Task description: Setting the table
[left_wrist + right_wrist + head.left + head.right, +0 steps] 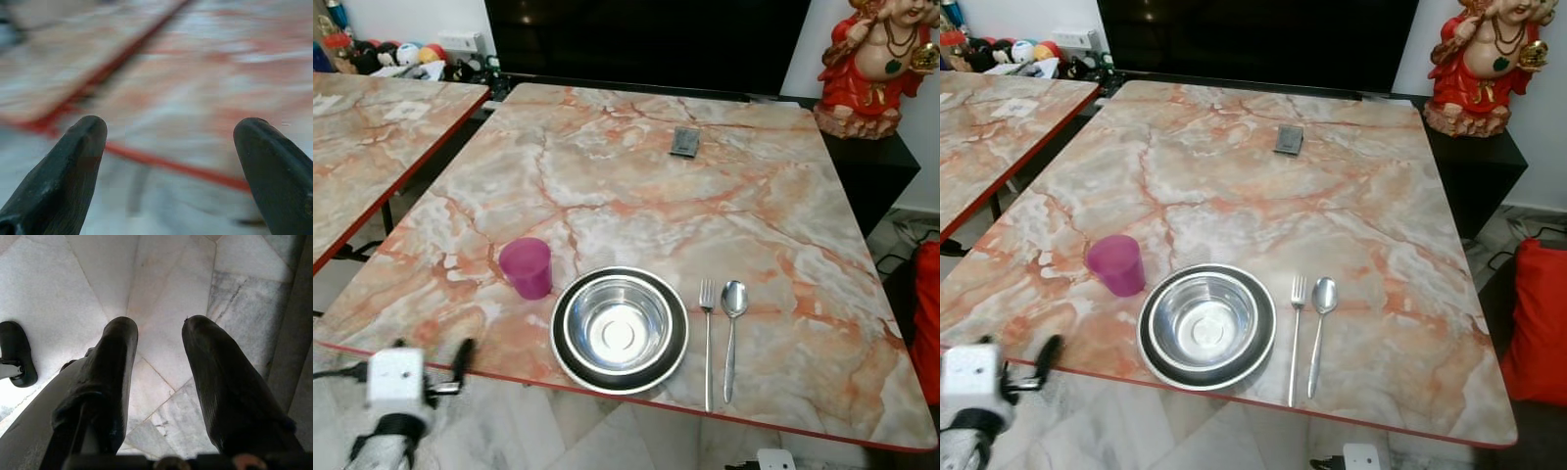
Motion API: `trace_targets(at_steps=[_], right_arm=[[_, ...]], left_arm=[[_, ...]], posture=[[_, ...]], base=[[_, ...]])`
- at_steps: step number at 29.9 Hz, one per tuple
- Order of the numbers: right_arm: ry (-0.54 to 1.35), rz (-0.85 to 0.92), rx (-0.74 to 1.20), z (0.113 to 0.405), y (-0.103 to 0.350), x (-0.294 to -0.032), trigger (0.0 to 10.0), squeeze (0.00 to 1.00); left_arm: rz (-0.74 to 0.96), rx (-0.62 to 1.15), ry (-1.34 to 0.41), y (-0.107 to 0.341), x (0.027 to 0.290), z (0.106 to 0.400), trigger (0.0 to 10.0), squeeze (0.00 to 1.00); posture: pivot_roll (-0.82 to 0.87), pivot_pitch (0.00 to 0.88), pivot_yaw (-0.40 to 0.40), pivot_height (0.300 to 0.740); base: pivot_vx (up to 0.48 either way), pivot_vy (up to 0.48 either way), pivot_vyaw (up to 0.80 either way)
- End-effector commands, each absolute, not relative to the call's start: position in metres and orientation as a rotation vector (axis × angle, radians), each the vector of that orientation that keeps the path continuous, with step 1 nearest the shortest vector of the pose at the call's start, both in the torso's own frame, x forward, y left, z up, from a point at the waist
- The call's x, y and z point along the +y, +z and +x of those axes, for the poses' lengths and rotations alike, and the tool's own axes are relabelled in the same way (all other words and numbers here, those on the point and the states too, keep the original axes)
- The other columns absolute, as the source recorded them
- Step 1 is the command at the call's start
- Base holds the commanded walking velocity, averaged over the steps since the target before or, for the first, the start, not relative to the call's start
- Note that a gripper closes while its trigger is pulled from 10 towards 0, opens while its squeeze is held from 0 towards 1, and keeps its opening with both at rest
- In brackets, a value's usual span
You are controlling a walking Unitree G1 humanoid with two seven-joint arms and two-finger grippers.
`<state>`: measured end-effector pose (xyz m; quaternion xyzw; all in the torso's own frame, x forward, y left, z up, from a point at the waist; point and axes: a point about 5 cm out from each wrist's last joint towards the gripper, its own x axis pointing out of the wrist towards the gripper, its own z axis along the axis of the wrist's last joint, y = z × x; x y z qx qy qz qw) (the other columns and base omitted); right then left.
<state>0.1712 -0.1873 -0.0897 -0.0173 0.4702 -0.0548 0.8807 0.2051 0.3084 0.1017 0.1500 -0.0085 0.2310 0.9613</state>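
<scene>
On the marble table [636,196] a pink cup [527,266] stands near the front edge. To its right a steel bowl [619,328] sits in a black plate [675,352]. A fork [707,333] and a spoon [733,323] lie side by side to the right of the plate. My left gripper [435,357] hovers just above the table's front left edge, left of the cup. In the left wrist view the left gripper [171,142] is open and empty, facing the table's red rim. My right gripper [159,328] hangs open over the floor tiles.
A small dark flat object [684,142] lies at the table's far middle. A second marble table [372,147] stands to the left across a narrow gap. Behind are a black screen [646,39] and a red statue [876,64]. A red cushion [928,313] sits at the right.
</scene>
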Motion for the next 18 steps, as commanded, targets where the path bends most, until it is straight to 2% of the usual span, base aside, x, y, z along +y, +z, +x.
trace_targets(at_steps=[1,4,8,10,12,13,15,18], right_arm=[[-0.117,-0.044,0.999,0.167,-0.092,-0.189,10.0,0.0],[-0.119,-0.042,0.999,0.167,-0.092,-0.189,10.0,0.0],[-0.122,-0.04,0.999,0.166,-0.092,-0.188,10.0,0.0],[-0.124,-0.038,1.0,0.166,-0.092,-0.188,10.0,0.0],[-0.125,-0.038,1.0,0.166,-0.092,-0.188,10.0,0.0],[-0.127,-0.037,1.0,0.166,-0.092,-0.188,10.0,0.0],[-0.132,-0.034,0.999,0.166,-0.092,-0.188,10.0,0.0],[-0.145,-0.023,0.996,0.166,-0.092,-0.187,10.0,0.0]], left_arm=[[0.337,0.007,0.586,0.097,0.324,0.194,10.0,0.0],[0.373,0.088,0.739,0.082,0.344,0.176,10.0,0.0],[0.338,0.236,0.786,0.052,0.352,0.165,10.0,0.0],[0.295,0.461,0.648,0.014,0.342,0.168,10.0,0.0],[0.295,0.474,0.576,0.007,0.334,0.172,10.0,0.0],[0.384,0.506,0.399,-0.002,0.316,0.183,10.0,0.0],[0.421,0.537,0.214,-0.013,0.293,0.194,10.0,0.0],[0.332,0.591,0.132,-0.025,0.275,0.202,10.0,0.0]], posture=[[0.05,0.122,-0.019,0.74],[0.04,0.121,-0.017,0.74],[0.04,0.122,-0.018,0.74],[0.04,0.119,-0.019,0.74],[0.04,0.115,-0.017,0.74],[0.03,0.113,-0.018,0.74],[0.03,0.105,-0.006,0.74],[0.02,0.097,0.007,0.74]], base=[[0.0,0.0,0.0],[0.0,0.0,0.0],[0.0,0.0,0.0],[0.0,0.0,0.0],[0.0,0.0,0.0],[0.0,0.0,0.0],[0.0,0.0,0.0],[0.0,0.0,0.0]])
